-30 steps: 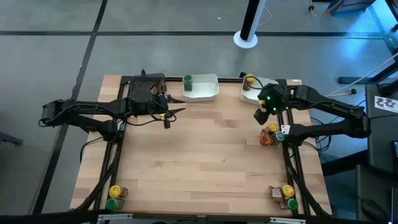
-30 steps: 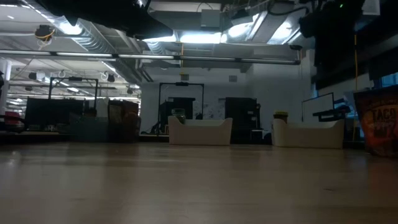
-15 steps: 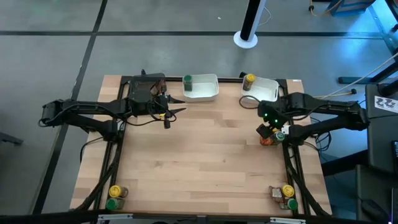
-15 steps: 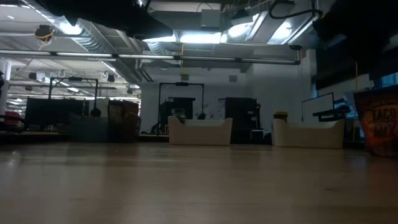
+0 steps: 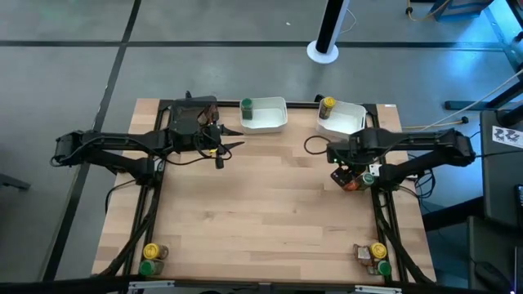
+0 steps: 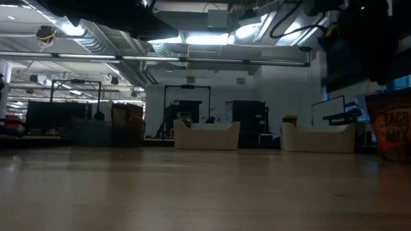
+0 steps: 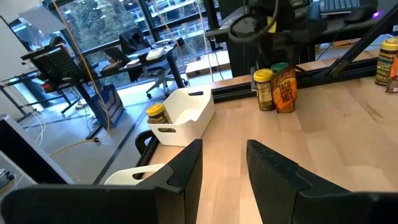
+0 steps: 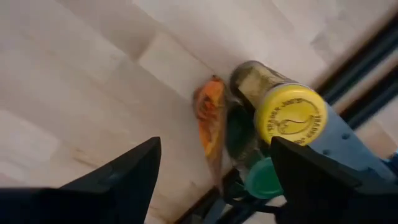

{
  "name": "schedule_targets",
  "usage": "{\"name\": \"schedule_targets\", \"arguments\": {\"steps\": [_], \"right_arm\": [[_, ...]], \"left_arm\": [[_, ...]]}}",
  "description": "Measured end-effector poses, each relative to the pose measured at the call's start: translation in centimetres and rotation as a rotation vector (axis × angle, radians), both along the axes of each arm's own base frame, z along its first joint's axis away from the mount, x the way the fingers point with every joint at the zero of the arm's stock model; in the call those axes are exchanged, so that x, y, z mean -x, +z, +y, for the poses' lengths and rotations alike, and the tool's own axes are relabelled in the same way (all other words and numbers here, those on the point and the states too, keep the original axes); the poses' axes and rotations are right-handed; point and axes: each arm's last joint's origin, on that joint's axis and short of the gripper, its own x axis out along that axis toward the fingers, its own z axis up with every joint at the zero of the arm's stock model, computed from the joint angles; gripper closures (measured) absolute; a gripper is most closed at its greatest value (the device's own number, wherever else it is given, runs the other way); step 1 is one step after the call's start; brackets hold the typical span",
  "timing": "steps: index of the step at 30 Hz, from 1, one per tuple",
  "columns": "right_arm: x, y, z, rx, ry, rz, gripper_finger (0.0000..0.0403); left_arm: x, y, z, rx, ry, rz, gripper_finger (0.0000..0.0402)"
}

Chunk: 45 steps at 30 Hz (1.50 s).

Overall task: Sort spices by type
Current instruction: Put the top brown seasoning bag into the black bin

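Observation:
A cluster of spices [image 5: 356, 178] stands at the table's right edge: a yellow-lidded jar [image 8: 289, 115], a green lid [image 8: 264, 178] and an orange packet [image 8: 209, 124]. My right gripper [image 8: 214, 180] hovers open above them, touching nothing. One green-lidded jar [image 5: 246, 104] stands in the middle white tray [image 5: 270, 116], and a yellow-lidded jar [image 5: 328, 104] stands in the right white tray [image 5: 347, 120]. More jars sit at the near left corner [image 5: 151, 257] and the near right corner [image 5: 376, 256]. My left gripper [image 7: 224, 171] waits open above the far left of the table.
A dark tray [image 5: 190, 118] lies at the far left under my left arm. Black frame rails run along the table's left and right edges. A wide stretch of bare wood [image 5: 261, 204] lies between the arms.
My right gripper has moved from beside the right white tray toward the near edge and slightly left, ending above the spice cluster at the right edge. The jars and trays have stayed where they were.

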Motion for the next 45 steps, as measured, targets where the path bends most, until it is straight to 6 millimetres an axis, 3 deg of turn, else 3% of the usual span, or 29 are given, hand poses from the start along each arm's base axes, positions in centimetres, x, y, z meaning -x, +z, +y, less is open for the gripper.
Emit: {"name": "schedule_targets", "arguments": {"steps": [23,32,45], "right_arm": [[-1.3,-1.2,-0.1,0.019,-0.056,0.059,0.0100],[-0.4,-4.6,0.0,-0.003,-0.103,0.127,0.0100],[-0.9,-5.0,0.1,-0.023,-0.108,0.079,0.0100]], "left_arm": [[0.0,0.0,0.0,0.006,0.001,0.002,0.0288],[0.0,0.0,0.0,0.006,0.001,0.002,0.0288],[0.0,0.0,0.0,0.005,0.001,-0.001,0.0288]]}}
